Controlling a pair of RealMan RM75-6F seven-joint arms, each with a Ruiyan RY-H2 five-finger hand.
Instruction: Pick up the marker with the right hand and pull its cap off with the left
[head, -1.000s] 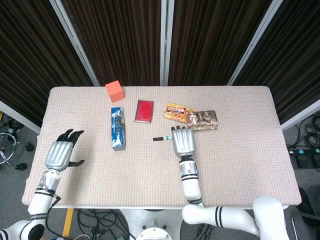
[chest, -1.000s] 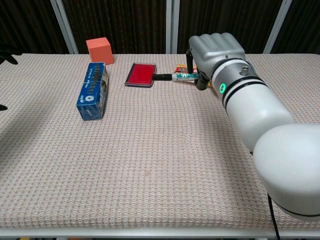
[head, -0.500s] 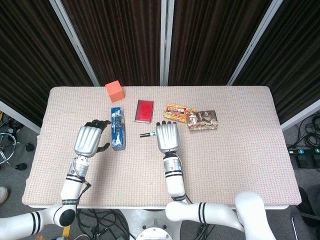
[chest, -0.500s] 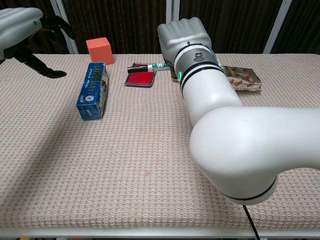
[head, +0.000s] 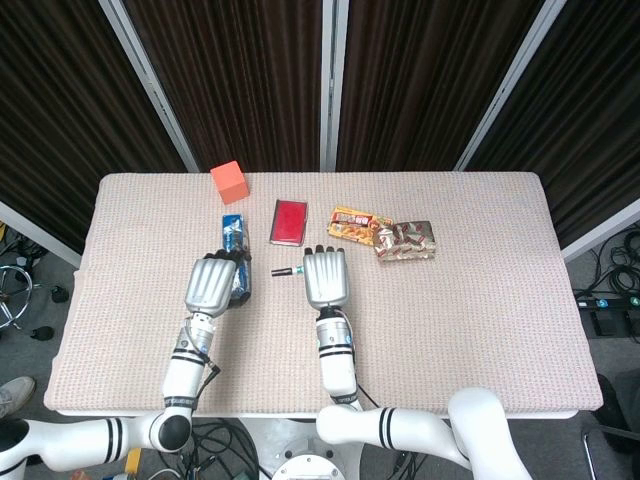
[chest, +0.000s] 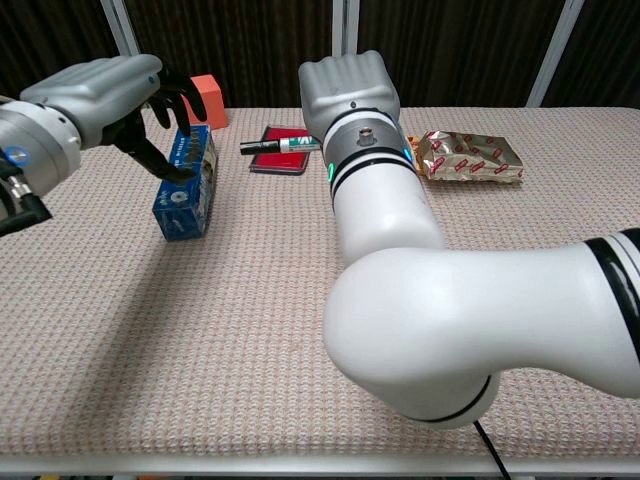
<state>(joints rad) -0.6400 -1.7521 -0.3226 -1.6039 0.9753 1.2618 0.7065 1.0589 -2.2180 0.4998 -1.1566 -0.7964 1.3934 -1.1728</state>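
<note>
Desk (head: 480, 330): near half bare cloth; both arms reach in from the near edge.

Right robot hand (head: 325, 277), mid-desk: fingers closed around the marker (chest: 280, 145), lifted clear of the cloth. Pick-up judged done.

Left robot hand (head: 212, 284), just left of the right one: fingers apart, thumb out, holding nothing. Apart from the marker; a gap to the cap end shows in both views.

Marker: long axis runs roughly parallel to the desk's near edge, about level. Black cap (chest: 251, 147) sticks out of the right robot hand toward the desk's left edge, facing the left robot hand. The white-and-green barrel disappears into the fist. Cap still on.

Left to do, as judged: bring the left robot hand to the cap, pinch it, pull along the axis.

Further back: blue box (chest: 184, 182) under the left robot hand, red case (head: 289, 220), snack packets (head: 358, 226) (head: 405, 240). Orange cube (head: 229, 182) near the far left corner.
</note>
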